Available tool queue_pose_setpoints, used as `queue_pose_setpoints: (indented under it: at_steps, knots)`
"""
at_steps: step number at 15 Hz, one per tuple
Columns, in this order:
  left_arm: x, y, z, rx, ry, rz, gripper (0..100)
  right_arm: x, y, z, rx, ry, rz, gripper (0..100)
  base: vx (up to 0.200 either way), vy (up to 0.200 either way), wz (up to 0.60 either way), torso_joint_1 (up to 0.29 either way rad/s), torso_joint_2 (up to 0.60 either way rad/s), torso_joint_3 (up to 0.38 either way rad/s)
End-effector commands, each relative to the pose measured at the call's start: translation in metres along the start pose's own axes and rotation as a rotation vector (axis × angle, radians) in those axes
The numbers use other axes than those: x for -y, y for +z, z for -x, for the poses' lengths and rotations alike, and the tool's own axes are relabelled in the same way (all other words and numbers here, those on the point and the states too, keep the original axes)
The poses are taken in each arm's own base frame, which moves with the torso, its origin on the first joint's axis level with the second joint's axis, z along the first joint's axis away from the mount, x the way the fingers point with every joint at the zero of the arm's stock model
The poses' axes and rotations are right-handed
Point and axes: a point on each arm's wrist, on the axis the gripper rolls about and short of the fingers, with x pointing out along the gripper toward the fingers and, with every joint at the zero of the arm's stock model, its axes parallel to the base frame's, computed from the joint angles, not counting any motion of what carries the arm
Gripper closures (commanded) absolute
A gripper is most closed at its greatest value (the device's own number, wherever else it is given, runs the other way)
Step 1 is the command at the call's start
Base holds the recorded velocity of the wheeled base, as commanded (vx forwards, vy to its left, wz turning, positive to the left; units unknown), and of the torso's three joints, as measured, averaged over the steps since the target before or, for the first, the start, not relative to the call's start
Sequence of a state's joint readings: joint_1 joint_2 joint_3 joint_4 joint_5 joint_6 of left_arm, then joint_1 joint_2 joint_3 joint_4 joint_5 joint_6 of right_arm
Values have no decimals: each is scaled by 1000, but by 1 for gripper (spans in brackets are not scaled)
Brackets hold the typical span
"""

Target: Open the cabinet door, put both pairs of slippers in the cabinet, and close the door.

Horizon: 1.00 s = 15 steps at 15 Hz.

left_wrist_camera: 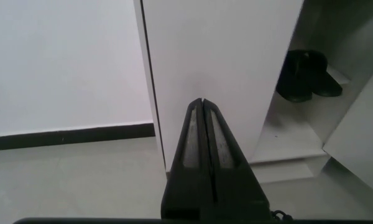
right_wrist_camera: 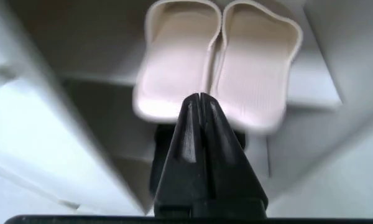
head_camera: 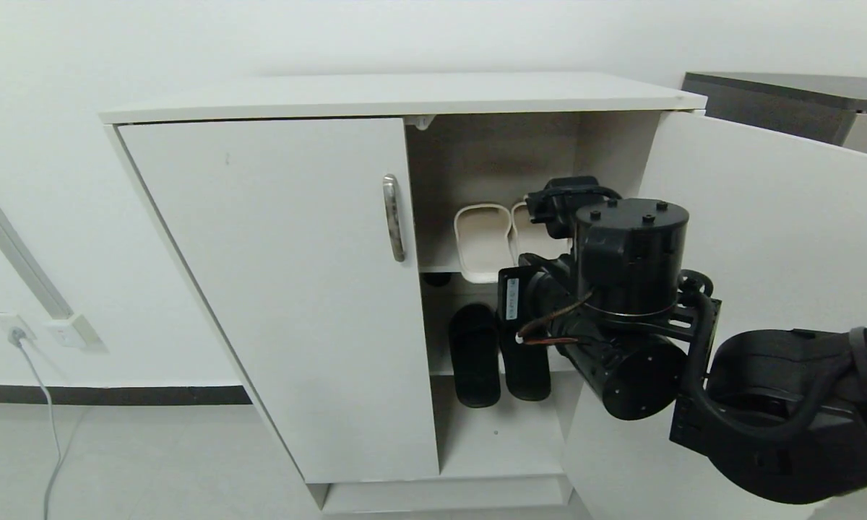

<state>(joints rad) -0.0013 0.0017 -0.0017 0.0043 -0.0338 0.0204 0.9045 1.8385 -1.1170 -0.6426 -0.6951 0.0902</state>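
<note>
The white cabinet (head_camera: 404,90) has its left door (head_camera: 274,289) closed and its right door (head_camera: 766,217) swung open. A white pair of slippers (head_camera: 482,242) (right_wrist_camera: 217,62) sits on the upper shelf, overhanging its front edge. On the shelf below lies a black pair of slippers (head_camera: 475,354) (left_wrist_camera: 308,74). My right gripper (right_wrist_camera: 201,99) is shut on nothing, its tips just in front of the white pair, and the right arm stands in the opening. Lower down, my left gripper (left_wrist_camera: 202,102) is shut and empty, facing the closed door (left_wrist_camera: 224,50).
The closed door carries a metal handle (head_camera: 394,217) at its inner edge. A wall socket with a hanging cable (head_camera: 18,336) is at the far left. A grey cabinet (head_camera: 787,94) stands behind the white one on the right. Bare floor (head_camera: 115,462) lies in front.
</note>
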Motion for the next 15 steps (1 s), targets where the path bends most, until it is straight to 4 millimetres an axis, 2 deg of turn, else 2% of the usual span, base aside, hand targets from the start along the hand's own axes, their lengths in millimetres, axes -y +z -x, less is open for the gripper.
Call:
queue_pose_setpoints:
  at_steps: [1, 8, 14, 15]
  knots:
    - [0, 0, 0, 0, 0, -1, 100, -1, -3, -1, -8, 0, 6, 100, -200, 0, 0, -2, 2, 7]
    - [0, 0, 0, 0, 0, 0, 100, -1, -11, -3, -25, -2, 18, 100, -200, 0, 0, -1, 4, 4]
    - [0, 0, 0, 0, 0, 0, 100, 6, -27, -6, -76, 5, 69, 100, -200, 0, 0, 2, 0, 5]
    - [0, 0, 0, 0, 1, 1, 100, 8, -31, -10, -85, -6, 82, 100, 0, 0, 0, 0, 0, 0]
